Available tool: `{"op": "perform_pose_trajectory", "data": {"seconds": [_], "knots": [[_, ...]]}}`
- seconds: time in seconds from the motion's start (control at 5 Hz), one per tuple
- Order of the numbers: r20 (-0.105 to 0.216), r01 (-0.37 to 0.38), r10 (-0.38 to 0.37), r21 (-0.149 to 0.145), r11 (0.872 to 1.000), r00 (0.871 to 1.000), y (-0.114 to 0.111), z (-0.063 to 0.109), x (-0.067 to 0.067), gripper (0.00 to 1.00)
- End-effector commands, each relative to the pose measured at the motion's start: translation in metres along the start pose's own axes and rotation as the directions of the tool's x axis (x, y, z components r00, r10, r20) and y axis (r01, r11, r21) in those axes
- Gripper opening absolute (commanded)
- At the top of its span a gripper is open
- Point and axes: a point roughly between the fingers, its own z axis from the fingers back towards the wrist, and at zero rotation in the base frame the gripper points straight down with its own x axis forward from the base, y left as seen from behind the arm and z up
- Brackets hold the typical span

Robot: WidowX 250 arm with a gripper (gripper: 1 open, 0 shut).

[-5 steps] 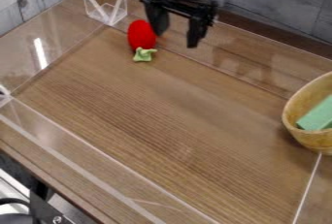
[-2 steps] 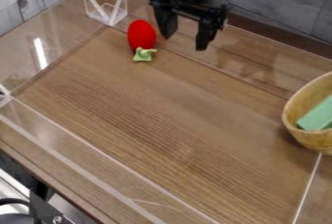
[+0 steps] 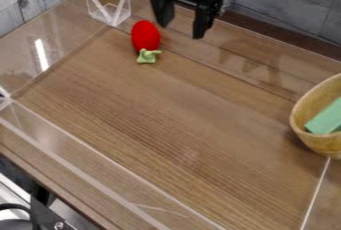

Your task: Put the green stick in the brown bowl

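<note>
The pale mint-green flat rectangular bar point(image 3: 325, 116) lies in the round tan bowl with a thick rim point(image 3: 304, 97), at the right edge of the wooden table point(image 3: 173, 149). Far to the bowl's left, toward the table's back, sits the red strawberry toy with a green leafy end point(image 3: 144, 37); a clear angular plastic piece point(image 3: 107, 11) stands behind it, slightly left.

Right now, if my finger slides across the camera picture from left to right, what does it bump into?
The red strawberry toy, then the gripper, then the brown bowl with the green stick in it.
</note>
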Motion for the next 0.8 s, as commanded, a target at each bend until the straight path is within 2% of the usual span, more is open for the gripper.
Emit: {"op": "perform_pose_trajectory", "data": {"seconds": [0.0,0.2,0.4,0.6], "knots": [[0.063,0.012,-0.012,0.006,1.0,0.998,0.003,0.017,-0.001,1.0],[0.061,0.016,-0.016,0.003,1.0,0.998,-0.013,0.012,-0.002,1.0],[0.074,0.05,-0.05,0.004,0.999,0.996,-0.028,0.012,0.0,1.0],[0.07,0.055,-0.056,0.02,0.998,0.996,-0.016,0.021,0.002,1.0]]}}
